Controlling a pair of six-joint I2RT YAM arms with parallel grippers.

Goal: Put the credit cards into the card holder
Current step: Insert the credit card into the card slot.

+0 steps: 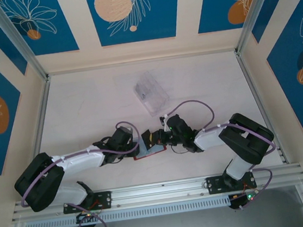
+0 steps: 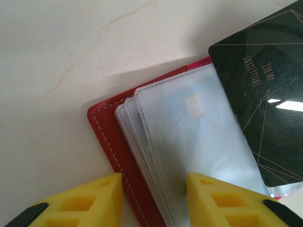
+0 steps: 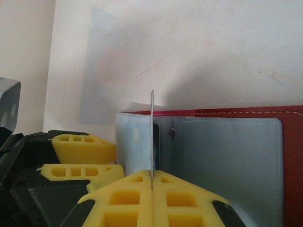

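My right claw [image 3: 152, 176] is clamped on the black card [image 2: 265, 94]; my left claw [image 2: 154, 183] is half open at the card holder [image 2: 106, 127].

From the right wrist I see my yellow fingers [image 3: 184, 194] pressed flat together with the card edge-on between them. Its free end reaches over the card holder's clear sleeves [image 2: 189, 137], though I cannot tell if it touches them. My left claw's fingers [image 2: 94, 201] stand apart, straddling the holder's stitched red edge and the sleeve corners, and I cannot tell whether they press on it. The card holder lies open on the counter [image 1: 84, 99], close to the near edge and about midway between the left and right edges. A clear rack [image 1: 150, 91] sits well apart, nearer the far edge.
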